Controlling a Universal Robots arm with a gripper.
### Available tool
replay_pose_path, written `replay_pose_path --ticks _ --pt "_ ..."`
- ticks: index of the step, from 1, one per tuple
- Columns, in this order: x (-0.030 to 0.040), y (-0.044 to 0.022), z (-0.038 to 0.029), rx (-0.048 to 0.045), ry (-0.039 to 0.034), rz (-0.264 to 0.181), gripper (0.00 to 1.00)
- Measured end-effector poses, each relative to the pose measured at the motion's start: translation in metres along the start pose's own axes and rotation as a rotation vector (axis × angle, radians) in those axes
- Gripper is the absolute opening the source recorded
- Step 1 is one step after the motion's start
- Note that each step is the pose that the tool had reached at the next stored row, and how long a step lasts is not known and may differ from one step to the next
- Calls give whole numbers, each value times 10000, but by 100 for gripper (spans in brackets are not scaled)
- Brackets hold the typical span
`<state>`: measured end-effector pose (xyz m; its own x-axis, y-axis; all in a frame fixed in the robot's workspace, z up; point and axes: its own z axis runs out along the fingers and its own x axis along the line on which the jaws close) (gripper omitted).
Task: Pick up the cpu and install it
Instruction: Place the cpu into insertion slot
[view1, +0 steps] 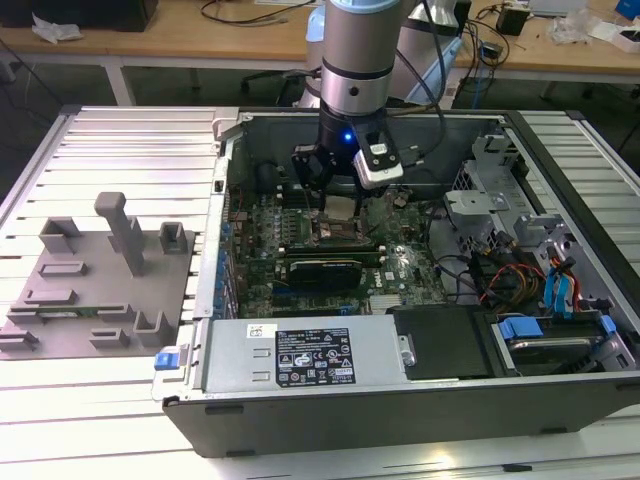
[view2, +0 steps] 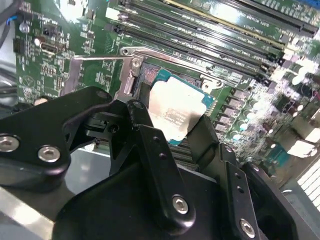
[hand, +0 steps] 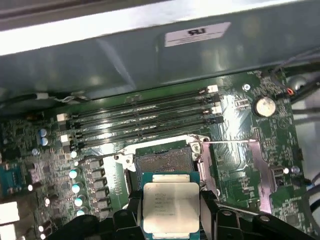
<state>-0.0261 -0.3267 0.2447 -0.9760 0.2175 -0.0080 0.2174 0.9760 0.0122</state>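
Status at the pincer (view1: 338, 198): you have it clamped on the cpu (view1: 340, 208), a little above centre in the exterior view, down inside the open case (view1: 560, 400). In both wrist views the black fingers (hand: 209, 212) press on two opposite edges of the cpu, with its silvery top showing between them (the jaws stand only as wide as the chip itself). The cpu hangs over the socket (hand: 165, 159) and is not seated in it. The socket's metal frame (hand: 264, 175) is swung open to one side. Memory slots (hand: 145, 117) run just beside the socket. At the exterior view's left you can see the grey tray (view1: 100, 290) lying on the slatted counter (view1: 130, 140), well apart from the arm (view1: 355, 50).
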Motion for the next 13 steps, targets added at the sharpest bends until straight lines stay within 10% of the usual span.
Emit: replay_pose_path --ticks 13 --pt "0 0 0 21 -31 2577 55"
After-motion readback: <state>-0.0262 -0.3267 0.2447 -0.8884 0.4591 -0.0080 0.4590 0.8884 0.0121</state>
